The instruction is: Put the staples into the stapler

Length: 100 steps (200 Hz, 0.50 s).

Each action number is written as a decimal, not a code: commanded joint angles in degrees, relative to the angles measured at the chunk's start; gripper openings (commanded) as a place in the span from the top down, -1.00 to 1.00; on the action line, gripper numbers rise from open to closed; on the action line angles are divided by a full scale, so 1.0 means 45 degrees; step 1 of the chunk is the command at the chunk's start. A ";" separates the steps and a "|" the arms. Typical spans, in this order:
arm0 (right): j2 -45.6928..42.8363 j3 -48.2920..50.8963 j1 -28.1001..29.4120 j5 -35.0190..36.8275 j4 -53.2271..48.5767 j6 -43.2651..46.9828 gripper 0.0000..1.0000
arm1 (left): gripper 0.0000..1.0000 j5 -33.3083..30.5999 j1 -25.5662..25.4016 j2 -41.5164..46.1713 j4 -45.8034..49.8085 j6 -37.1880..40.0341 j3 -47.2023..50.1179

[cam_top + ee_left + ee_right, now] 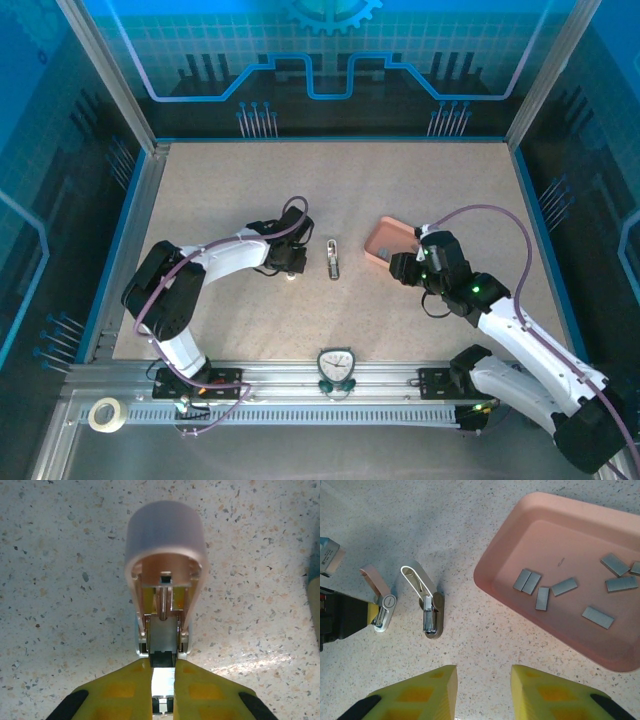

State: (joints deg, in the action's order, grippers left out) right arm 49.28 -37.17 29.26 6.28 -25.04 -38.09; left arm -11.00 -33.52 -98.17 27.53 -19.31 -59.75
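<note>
The stapler, a mini one with a pale pink lid swung up and a silver metal channel, stands on the speckled table. My left gripper is shut on its metal rear end. That stapler and a yellow left fingertip also show at the left of the right wrist view. Several staples, small grey strips, lie loose in the salmon-pink tray. My right gripper hovers open over bare table at the front edge of the tray, with nothing between its fingers. From above, the left gripper and the right gripper face each other.
A second mini stapler, greyish, lies open on the table between the grippers and is visible as that second stapler from the right wrist. The tray sits beside the right gripper. A tape roll and a dial rest on the near rail.
</note>
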 commanded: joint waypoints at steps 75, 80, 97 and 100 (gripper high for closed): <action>-0.0209 -0.0217 0.0141 0.0254 -0.0081 0.0077 0.33 | 0.59 -0.0221 -0.0121 0.0257 0.0298 0.0092 0.0329; -0.0208 -0.0220 0.0139 0.0263 -0.0082 0.0075 0.33 | 0.57 -0.0197 -0.0129 0.0254 0.0308 0.0072 0.0328; -0.0226 -0.0207 0.0127 0.0263 -0.0100 0.0065 0.33 | 0.51 -0.0143 -0.0124 0.0290 0.0416 0.0023 0.0272; -0.0237 -0.0216 0.0135 0.0264 -0.0100 0.0065 0.33 | 0.50 -0.0131 -0.0117 0.0294 0.0424 0.0015 0.0269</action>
State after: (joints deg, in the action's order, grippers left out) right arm 49.17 -37.17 29.26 6.28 -25.04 -38.09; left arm -11.38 -33.82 -98.19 27.57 -19.35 -59.09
